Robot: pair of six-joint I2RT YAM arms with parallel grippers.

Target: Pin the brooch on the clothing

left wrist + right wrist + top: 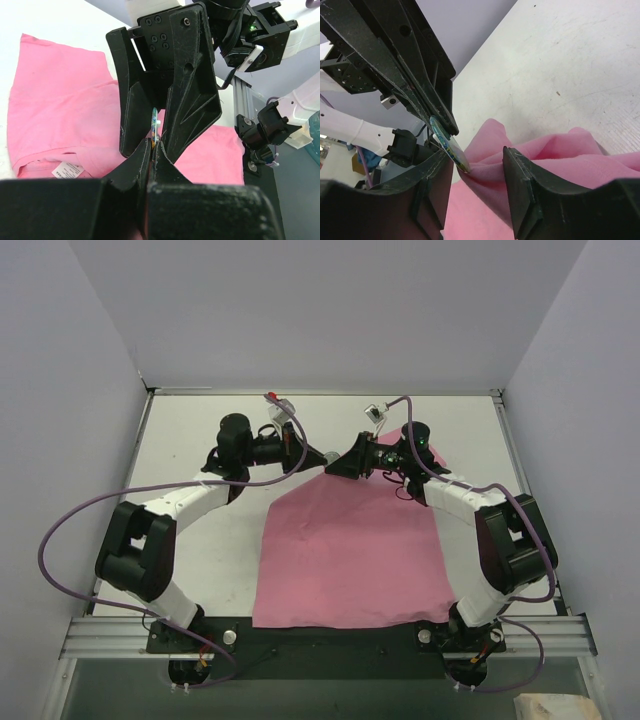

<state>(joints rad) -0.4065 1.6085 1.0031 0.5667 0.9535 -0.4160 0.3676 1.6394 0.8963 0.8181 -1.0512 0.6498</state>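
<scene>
From the top, the left arm [190, 502] climbs from its base at 7 o'clock, bends at the elbow and reaches toward 3 o'clock. The right arm [465, 498] mirrors it, reaching toward 9 o'clock. Their claws meet at the 12 o'clock edge of the pink T-shirt [350, 550].

The left gripper [322, 454] is pinched tight on the brooch [449, 145], whose lower rim touches a raised fold of fabric. The right gripper [477, 155] has its jaws apart on either side of that fold, not squeezing it.

In the left wrist view, the white neck label [67, 170] lies at 8 o'clock.
</scene>
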